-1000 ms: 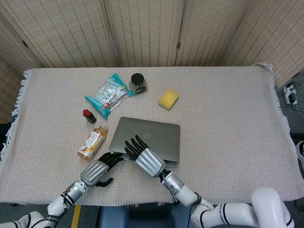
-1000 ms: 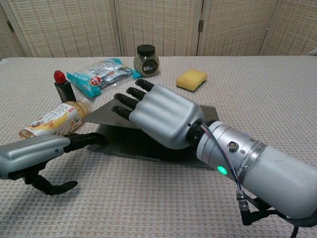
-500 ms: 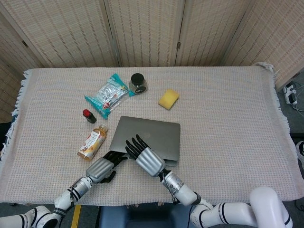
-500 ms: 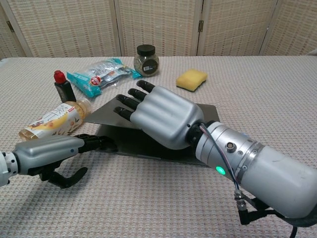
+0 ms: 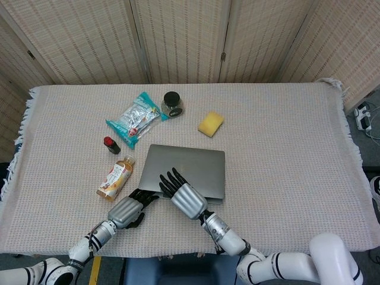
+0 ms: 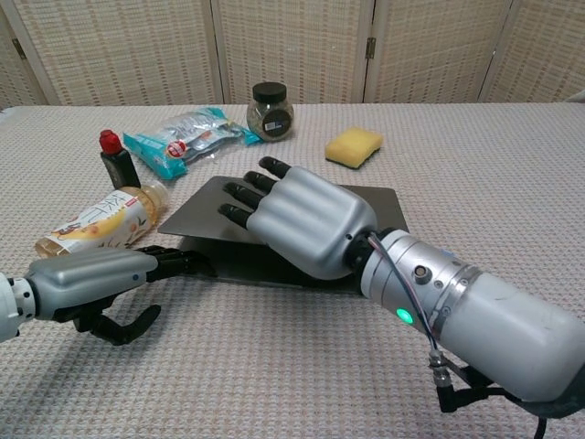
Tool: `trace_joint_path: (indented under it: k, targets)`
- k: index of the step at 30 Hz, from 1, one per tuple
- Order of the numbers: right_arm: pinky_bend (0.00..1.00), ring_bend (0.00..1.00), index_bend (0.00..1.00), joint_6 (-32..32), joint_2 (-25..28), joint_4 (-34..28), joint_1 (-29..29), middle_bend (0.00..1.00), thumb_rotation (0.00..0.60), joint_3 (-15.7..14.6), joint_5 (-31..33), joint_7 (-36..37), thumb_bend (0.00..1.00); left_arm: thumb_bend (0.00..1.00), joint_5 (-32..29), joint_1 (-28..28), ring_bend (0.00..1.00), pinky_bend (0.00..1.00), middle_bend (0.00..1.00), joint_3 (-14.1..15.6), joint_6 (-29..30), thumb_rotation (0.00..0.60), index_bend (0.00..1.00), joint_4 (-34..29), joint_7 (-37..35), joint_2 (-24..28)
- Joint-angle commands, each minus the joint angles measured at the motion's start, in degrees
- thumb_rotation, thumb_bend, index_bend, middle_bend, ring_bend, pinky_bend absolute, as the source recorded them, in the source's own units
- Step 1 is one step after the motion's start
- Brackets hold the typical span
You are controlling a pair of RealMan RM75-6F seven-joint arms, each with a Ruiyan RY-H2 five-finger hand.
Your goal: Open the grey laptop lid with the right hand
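The grey laptop [image 5: 199,166] lies near the table's front, its lid [image 6: 196,208] lifted a little off the base along the front edge. My right hand [image 5: 185,199] [image 6: 306,219] lies over that front edge with its fingers stretched flat on top of the lid; its thumb is hidden. My left hand [image 5: 127,211] [image 6: 91,279] rests on the cloth at the laptop's front left corner. Its dark fingertips touch the base and it holds nothing.
A tea bottle [image 5: 116,177] [image 6: 96,219] lies just left of the laptop, close to my left hand. Behind it stand a small red-capped bottle [image 5: 111,144], a snack packet [image 5: 136,119], a dark-lidded jar [image 5: 172,104] and a yellow sponge [image 5: 211,123].
My left hand kept its fingertips at the laptop's front left corner. My right hand shifted slightly further over the lid, which now sits a little flatter.
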Motion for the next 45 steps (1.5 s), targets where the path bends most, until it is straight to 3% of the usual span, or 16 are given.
trace_joint_path:
  k: [1,23,37,45]
  targets:
    - [0.0,0.0,0.0,-0.2,-0.3,0.7,0.3,0.0,0.6,0.1,0.5,0.0,0.54,0.76,-0.4,-0.2,0.0,0.0,0.04,0.1,-0.2,0.6,0.06,-0.1,0.3,0.0]
    - [0.0,0.0,0.0,0.1,-2.5,5.9,3.1,0.0,0.6,2.5,2.9,-0.3,0.54,0.76,-1.8,-0.9,0.0,0.0,0.04,0.9,0.1,0.6,0.07,-0.2,1.2,-0.4]
    - [0.0,0.0,0.0,2.2,2.8,-0.9,4.9,0.0,0.6,8.8,7.4,-0.4,0.54,0.76,-2.2,-1.1,0.0,0.0,0.04,1.2,0.7,0.6,0.07,-0.6,3.1,-0.7]
    - [0.0,0.0,0.0,1.8,5.1,-1.1,7.7,0.0,0.6,12.6,12.0,-1.4,0.54,0.76,-3.1,-1.4,0.0,0.0,0.04,1.3,0.5,0.6,0.07,-0.9,4.3,-0.8]
